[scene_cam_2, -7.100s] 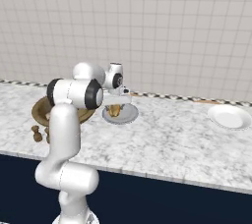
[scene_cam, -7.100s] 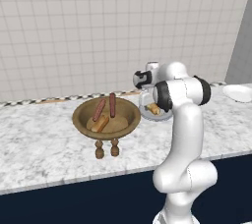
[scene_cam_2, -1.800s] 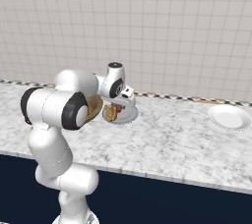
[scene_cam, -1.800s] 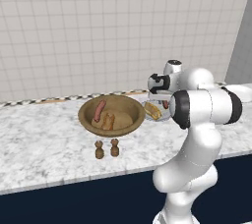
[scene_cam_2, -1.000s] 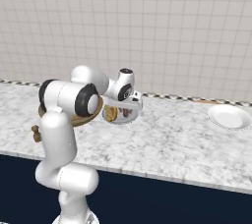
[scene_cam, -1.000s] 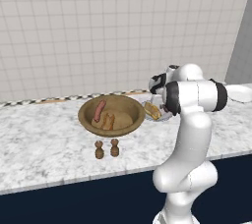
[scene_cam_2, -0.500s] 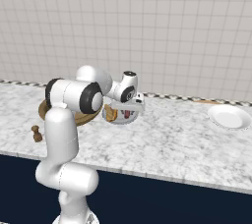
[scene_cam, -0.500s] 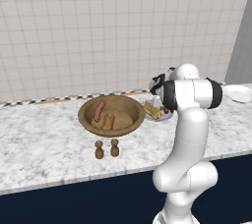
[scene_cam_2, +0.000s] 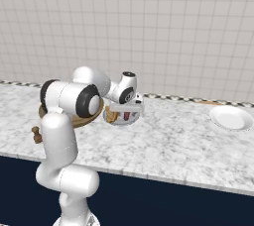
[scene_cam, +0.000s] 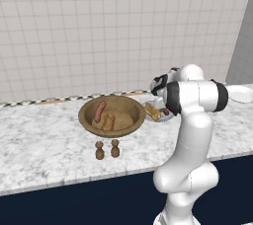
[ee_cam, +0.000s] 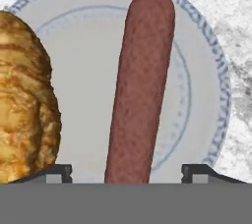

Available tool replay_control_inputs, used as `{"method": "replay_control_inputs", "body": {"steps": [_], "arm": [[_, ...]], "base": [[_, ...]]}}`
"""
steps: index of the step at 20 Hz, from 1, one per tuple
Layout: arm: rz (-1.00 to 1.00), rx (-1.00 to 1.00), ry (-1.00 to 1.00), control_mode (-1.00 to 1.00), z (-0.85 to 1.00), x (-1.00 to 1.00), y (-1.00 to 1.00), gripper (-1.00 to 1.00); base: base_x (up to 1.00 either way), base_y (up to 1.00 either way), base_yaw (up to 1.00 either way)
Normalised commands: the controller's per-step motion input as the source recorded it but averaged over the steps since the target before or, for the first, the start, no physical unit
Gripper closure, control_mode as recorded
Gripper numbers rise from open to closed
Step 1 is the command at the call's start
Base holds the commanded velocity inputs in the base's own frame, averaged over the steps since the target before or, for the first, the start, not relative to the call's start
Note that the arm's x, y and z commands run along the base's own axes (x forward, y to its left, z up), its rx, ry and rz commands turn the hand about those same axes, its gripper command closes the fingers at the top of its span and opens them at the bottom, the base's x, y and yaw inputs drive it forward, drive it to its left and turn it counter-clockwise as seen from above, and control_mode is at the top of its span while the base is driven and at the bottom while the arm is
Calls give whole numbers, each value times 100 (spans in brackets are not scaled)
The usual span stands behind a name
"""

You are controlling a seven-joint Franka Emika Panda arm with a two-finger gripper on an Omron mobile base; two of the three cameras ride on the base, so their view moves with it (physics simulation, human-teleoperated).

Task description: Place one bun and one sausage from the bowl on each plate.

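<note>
Now sausage (ee_cam: 140, 85) lies inside plate (ee_cam: 206, 70) rim.

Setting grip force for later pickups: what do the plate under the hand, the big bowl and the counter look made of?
The plate looks like glazed ceramic: smooth pale grey with a thin blue patterned rim. The bowl looks like wood: matte brown, thick-walled, though grain is too small to confirm. The counter looks like polished marble or stone: white with grey veining.
</note>
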Motion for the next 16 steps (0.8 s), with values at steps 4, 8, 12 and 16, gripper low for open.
{"method": "replay_control_inputs", "body": {"steps": [4, 8, 12, 16], "arm": [[3, 6, -11, -100, 94, -20, 0, -100], [0, 14, -12, -100, 97, -36, 30, -100], [-6, 19, -1, -100, 69, -36, 84, -100], [-13, 7, 0, -100, 25, -24, 100, -100]], "base": [[0, 0, 0], [0, 0, 0], [0, 0, 0], [0, 0, 0]]}}
